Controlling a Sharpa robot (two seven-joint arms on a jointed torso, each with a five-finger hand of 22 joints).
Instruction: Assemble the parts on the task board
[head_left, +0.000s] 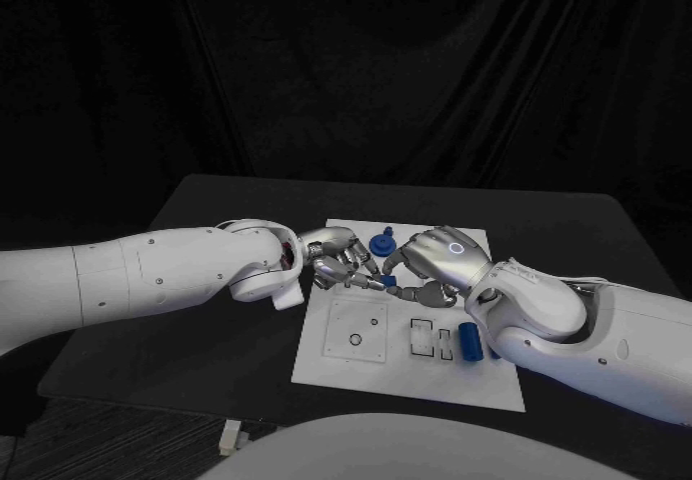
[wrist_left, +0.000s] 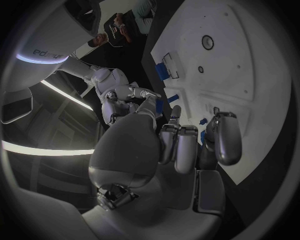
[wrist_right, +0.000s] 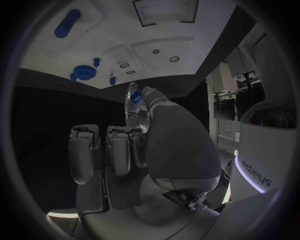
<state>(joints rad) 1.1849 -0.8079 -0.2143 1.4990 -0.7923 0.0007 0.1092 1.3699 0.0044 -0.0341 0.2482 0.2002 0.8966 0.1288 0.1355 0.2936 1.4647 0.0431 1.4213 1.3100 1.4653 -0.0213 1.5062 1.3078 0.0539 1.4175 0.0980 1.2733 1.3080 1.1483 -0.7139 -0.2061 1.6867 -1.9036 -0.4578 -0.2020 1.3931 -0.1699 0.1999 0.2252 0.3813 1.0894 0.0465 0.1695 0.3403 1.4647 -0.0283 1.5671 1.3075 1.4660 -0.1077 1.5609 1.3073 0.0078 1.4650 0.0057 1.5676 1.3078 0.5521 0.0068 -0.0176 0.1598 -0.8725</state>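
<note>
Over the task board (head_left: 411, 375), left hand (head_left: 335, 258) and right hand (head_left: 433, 262) meet fingertip to fingertip around a small blue part (head_left: 389, 282); which hand grips it, I cannot tell. Probably light, rigid, smooth: pinch its sides.

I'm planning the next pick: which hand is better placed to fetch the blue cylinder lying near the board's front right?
Probably the right. The blue cylinder lies on the task board right beside the right arm's wrist, just in front of the right hand. The left hand works at the board's far left side, farther from it.
</note>
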